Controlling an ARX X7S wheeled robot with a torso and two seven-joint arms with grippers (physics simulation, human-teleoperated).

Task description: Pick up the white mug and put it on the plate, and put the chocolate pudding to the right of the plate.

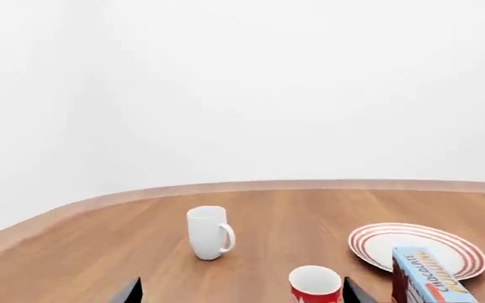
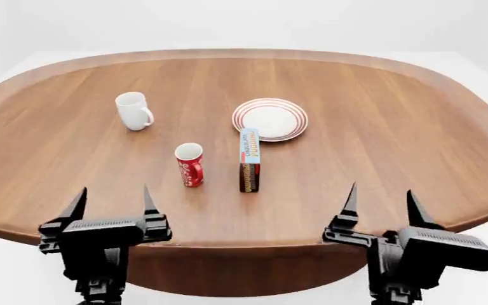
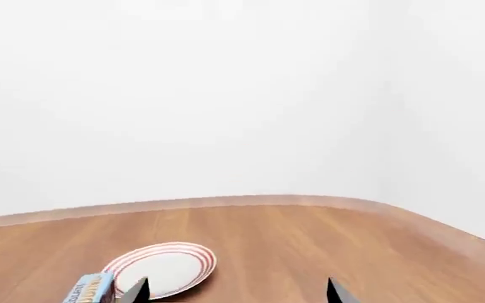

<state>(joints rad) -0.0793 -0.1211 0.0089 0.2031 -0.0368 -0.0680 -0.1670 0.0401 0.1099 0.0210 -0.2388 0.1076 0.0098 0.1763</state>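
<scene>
Well ahead of left hand (image 2: pixel 114 200): white mug (image 2: pixel 132 110).

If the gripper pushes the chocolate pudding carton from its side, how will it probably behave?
The chocolate pudding stands upright on a narrow end, taller than wide, so a high push would probably tip it rather than slide it. It looks like a light carton with flat sides, likely easy to clamp. It stands just in front of the plate, so it could fall onto the rim.

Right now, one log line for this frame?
stage: pre-grasp | both end effectors: open, empty | glossy white ceramic mug: untouched | red-ringed round plate: bare
</scene>
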